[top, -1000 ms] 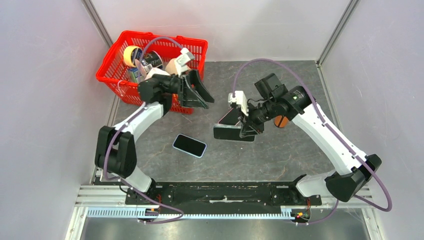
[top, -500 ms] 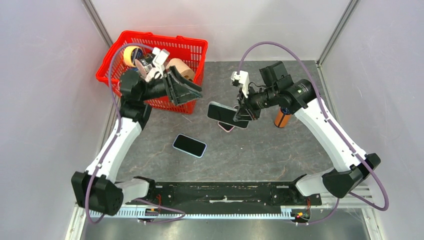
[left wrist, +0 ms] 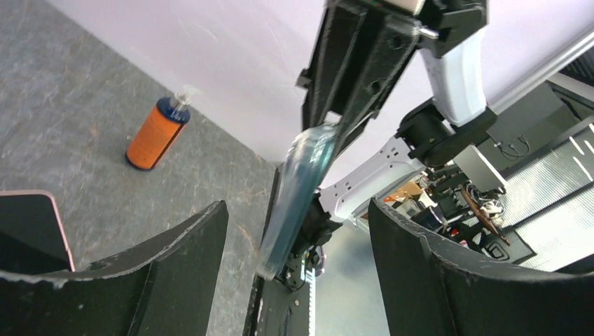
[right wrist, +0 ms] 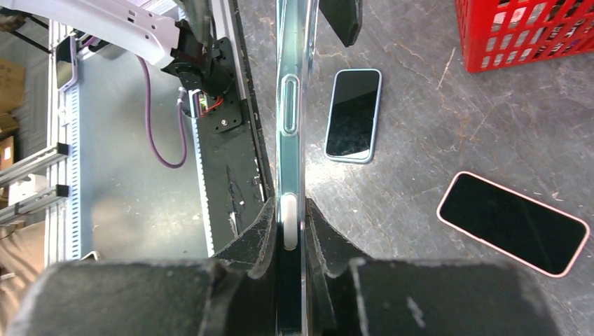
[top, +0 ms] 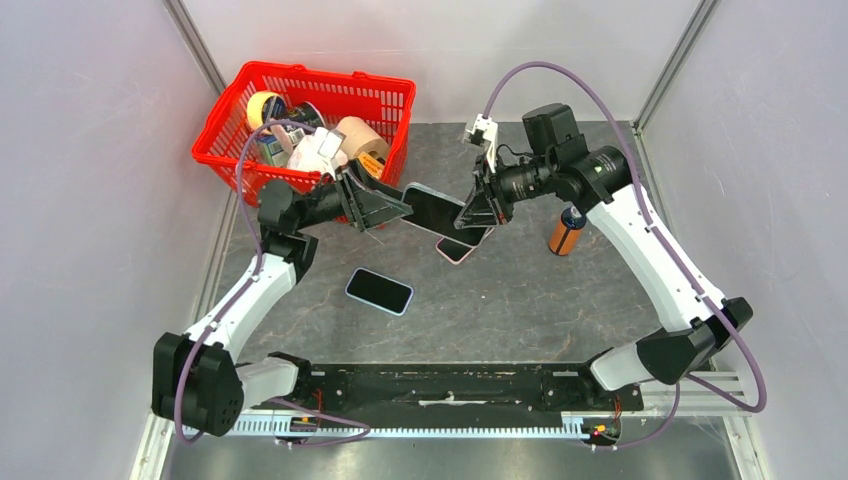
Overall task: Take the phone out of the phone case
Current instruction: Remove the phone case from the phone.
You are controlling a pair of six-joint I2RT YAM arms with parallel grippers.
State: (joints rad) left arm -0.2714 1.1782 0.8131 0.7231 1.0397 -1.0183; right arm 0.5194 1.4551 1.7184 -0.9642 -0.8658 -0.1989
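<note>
Moved since a sec ago: L arm barely shifts beside the red basket (top: pixel 330 73), while R arm lifts the phone (top: pixel 432 212) across to meet it. Clamped narrow on one end, the right gripper (top: pixel 478 210) holds the phone, still in its clear case (right wrist: pixel 290 126), aloft and edge-on so the free end juts out. Opposite, the left gripper (top: pixel 385 208) is spread wide, fingers either side of that end, not touching yet; prob. lining up to pinch the case rim and peel while R braces. A blue-edged handset (top: pixel 380 291) and a pink-edged handset (top: pixel 455 250) lie flat below; an orange bottle (top: pixel 565 235) stands near.
</note>
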